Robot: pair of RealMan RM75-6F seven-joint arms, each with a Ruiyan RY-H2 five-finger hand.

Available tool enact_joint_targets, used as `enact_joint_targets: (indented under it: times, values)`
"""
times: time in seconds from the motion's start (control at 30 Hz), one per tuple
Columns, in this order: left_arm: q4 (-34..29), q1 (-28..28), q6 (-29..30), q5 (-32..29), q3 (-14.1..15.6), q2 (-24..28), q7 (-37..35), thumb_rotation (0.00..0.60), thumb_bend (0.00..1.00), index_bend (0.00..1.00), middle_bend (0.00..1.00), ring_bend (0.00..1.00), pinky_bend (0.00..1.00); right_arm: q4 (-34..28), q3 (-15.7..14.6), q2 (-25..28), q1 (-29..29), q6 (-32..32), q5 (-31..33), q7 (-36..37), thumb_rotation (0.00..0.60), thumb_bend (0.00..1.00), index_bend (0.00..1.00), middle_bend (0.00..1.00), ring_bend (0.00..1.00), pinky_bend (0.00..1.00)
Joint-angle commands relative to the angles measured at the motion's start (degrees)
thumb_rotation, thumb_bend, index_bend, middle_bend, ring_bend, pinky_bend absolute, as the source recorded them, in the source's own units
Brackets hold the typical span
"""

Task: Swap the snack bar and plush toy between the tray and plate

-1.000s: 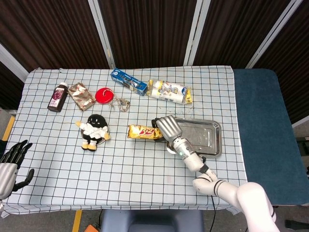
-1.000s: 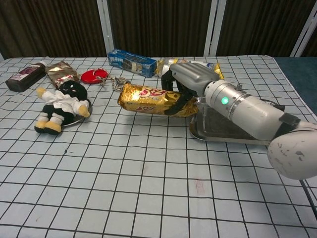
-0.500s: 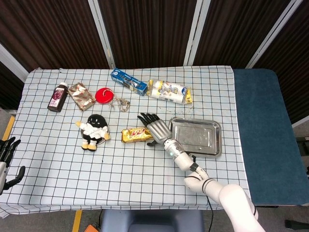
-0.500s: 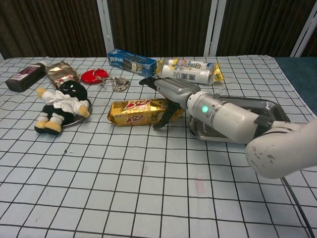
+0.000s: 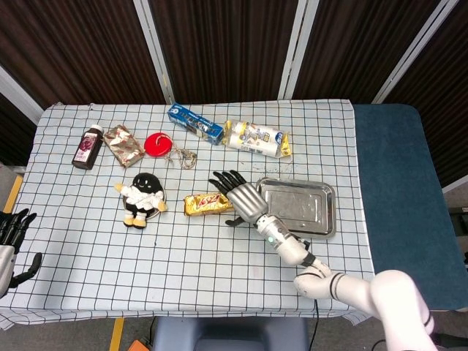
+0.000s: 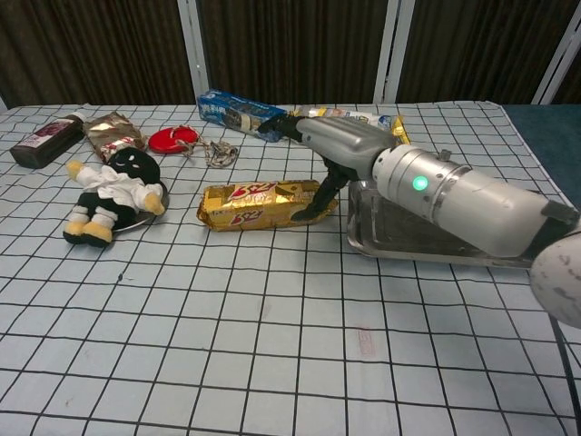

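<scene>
The gold-wrapped snack bar point(image 5: 207, 204) point(image 6: 259, 204) lies flat on the checked cloth, left of the empty metal tray point(image 5: 327, 194) point(image 6: 427, 247). My right hand point(image 5: 241, 196) point(image 6: 338, 145) hovers over the bar's right end with its fingers spread and holds nothing. Its thumb reaches down beside the wrapper's end; I cannot tell if they touch. The black-and-white plush toy point(image 5: 142, 199) point(image 6: 113, 193) lies on a small plate point(image 6: 148, 214) further left. My left hand point(image 5: 12, 241) hangs off the table's front-left corner, fingers apart and empty.
Along the back stand a dark bottle point(image 5: 88, 146), a brown packet point(image 5: 123, 144), a red disc point(image 5: 156, 144) with a cord point(image 5: 183, 156), a blue box point(image 5: 194, 123) and a white-and-yellow packet point(image 5: 256, 137). A blue surface point(image 5: 398, 197) adjoins the table on the right.
A second ago my right hand held the snack bar near the tray's left edge. It set the bar down on the cloth, let go, and now stands slightly higher with its fingers spread.
</scene>
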Motion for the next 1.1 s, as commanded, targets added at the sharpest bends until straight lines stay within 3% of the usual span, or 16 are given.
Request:
enact_joint_targets:
  times: [0.03,0.13,0.27,0.4,0.57,0.8,1.1]
  values:
    - [0.0,-0.1,-0.4,-0.1,0.1,-0.2,0.5,0.600,0.47,0.00,0.00,0.00,0.18,-25.4,-2.5,18.6,-11.6,11.3,4.9,-21.5,0.600,0.11,0.00,0.00,0.00,0.01]
    - [0.1,-0.4,-0.8,-0.1,0.1,-0.5,1.4,0.600,0.46,0.00,0.00,0.00,0.18,-31.9,-5.5,26.4,-17.6,19.7,1.7,-27.4,0.600,0.11,0.00,0.00,0.00,0.02]
    - [0.4,-0.7,-1.3,-0.4,0.0,-1.3,2.2,0.600,0.46,0.01,0.00,0.00,0.18,-33.6,-9.8,33.3,-25.2,29.0,-1.8,-31.9,0.600,0.11,0.00,0.00,0.00,0.01]
    - [0.6,-1.4,-2.8,-0.4,0.3,-2.2,3.4,0.600,0.46,0.02,0.00,0.00,0.18,-32.0,-11.9,36.8,-31.3,33.7,-1.3,-28.2,0.600,0.11,0.01,0.00,0.00,0.00]
    - [0.1,-3.0,-5.2,-0.6,0.0,-2.8,6.1,0.600,0.46,0.02,0.00,0.00,0.18,-27.7,-12.7,38.0,-35.8,37.3,-3.8,-17.5,0.600,0.11,0.01,0.00,0.00,0.00]
    - [-1.8,-6.1,-8.7,-2.3,-1.8,-3.0,8.6,0.600,0.46,0.00,0.00,0.00,0.18,-24.2,-12.3,37.3,-38.9,41.3,-5.7,-13.2,0.600,0.11,0.01,0.00,0.00,0.00]
    - [-4.1,-17.5,-24.5,-18.0,-7.7,-9.6,19.6,0.600,0.41,0.00,0.00,0.00,0.12,-22.2,-12.1,37.0,-41.9,46.1,-11.6,-9.1,0.600,0.10,0.05,0.00,0.00,0.00]
